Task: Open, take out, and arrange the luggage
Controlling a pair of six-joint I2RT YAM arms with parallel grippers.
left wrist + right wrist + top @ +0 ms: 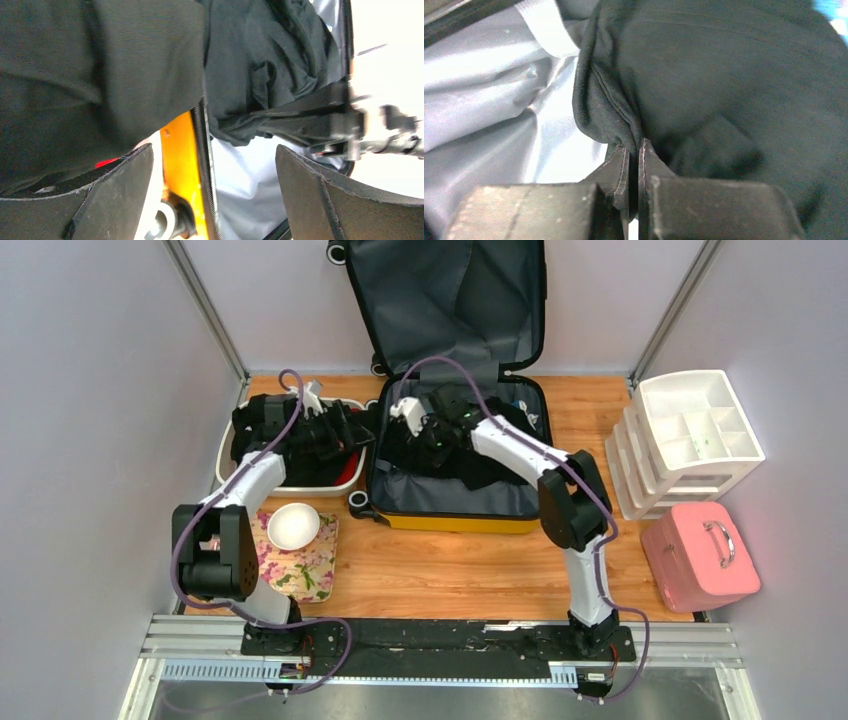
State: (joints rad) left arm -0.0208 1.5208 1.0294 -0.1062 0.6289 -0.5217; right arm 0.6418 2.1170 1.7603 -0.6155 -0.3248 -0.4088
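Inside the open luggage (460, 523), the right gripper (634, 150) pinches together on a fold of black garment (724, 75); alongside, by the white tub (228, 445), the left gripper (212, 150) hangs wide apart.

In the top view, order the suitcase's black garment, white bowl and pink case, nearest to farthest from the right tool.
1. black garment: in the luggage, pinched by the right tool.
2. white bowl: near left.
3. pink case: near right corner.

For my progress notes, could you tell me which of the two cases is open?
The large yellow suitcase, lid raised and dark clothes inside; the small pink case is shut, handle on top.
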